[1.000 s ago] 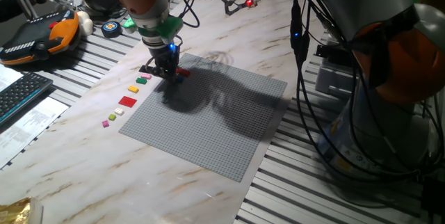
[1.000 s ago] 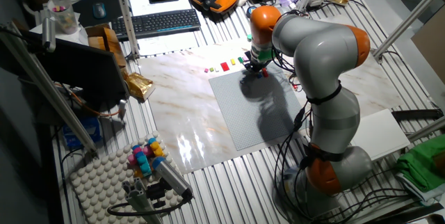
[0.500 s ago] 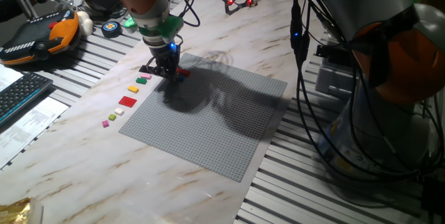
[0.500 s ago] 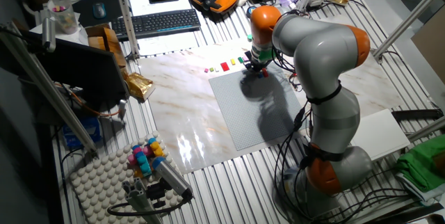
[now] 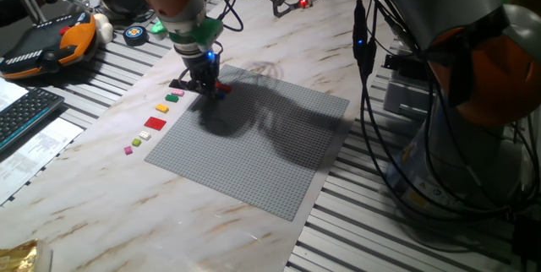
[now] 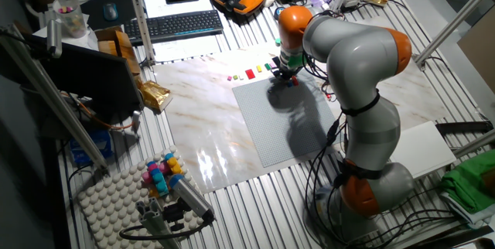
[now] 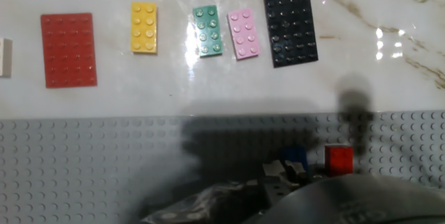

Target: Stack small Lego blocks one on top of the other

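Note:
The small red Lego block sits on the grey baseplate near its far edge. The small blue Lego block is just to its left, partly hidden by my fingertips. My gripper is down at the baseplate right over the blue block; its dark body hides how the jaws stand. In one fixed view the gripper stands at the baseplate's far left corner, with the red block beside it. The other fixed view shows the gripper there too.
Beyond the plate's edge, on the marble, lies a row of bricks: a black piece, pink, green, yellow, a larger red plate, white. A keyboard and a teach pendant lie further left.

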`<state>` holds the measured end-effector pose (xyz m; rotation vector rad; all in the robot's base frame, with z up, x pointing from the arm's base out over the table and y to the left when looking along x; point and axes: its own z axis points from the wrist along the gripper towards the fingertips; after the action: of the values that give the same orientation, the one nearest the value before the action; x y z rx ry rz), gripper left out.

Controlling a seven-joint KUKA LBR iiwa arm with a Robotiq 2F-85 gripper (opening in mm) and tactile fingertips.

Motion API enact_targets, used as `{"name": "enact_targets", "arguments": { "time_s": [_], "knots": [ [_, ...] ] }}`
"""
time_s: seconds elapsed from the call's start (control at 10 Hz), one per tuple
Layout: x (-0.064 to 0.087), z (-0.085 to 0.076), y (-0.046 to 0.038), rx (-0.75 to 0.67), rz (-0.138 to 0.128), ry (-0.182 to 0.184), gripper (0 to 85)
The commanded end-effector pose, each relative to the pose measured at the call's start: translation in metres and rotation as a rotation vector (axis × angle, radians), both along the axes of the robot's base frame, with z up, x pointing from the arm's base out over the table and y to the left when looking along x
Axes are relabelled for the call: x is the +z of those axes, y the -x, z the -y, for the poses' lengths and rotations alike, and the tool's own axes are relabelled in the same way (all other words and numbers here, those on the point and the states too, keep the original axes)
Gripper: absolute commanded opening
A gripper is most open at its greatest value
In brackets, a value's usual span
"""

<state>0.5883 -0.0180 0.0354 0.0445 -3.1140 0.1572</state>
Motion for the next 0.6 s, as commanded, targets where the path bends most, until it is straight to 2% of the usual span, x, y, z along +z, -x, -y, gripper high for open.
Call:
{"name": "enact_targets", "arguments": {
  "time_s": [0.0, 0.5],
  "knots": [
    [0.0004, 0.0009, 0.0006, 0.000, -0.002, -0.003, 4.7],
    [0.0013, -0.0002, -0.0007, -0.011, 0.002, -0.001, 4.7]
  ]
}}
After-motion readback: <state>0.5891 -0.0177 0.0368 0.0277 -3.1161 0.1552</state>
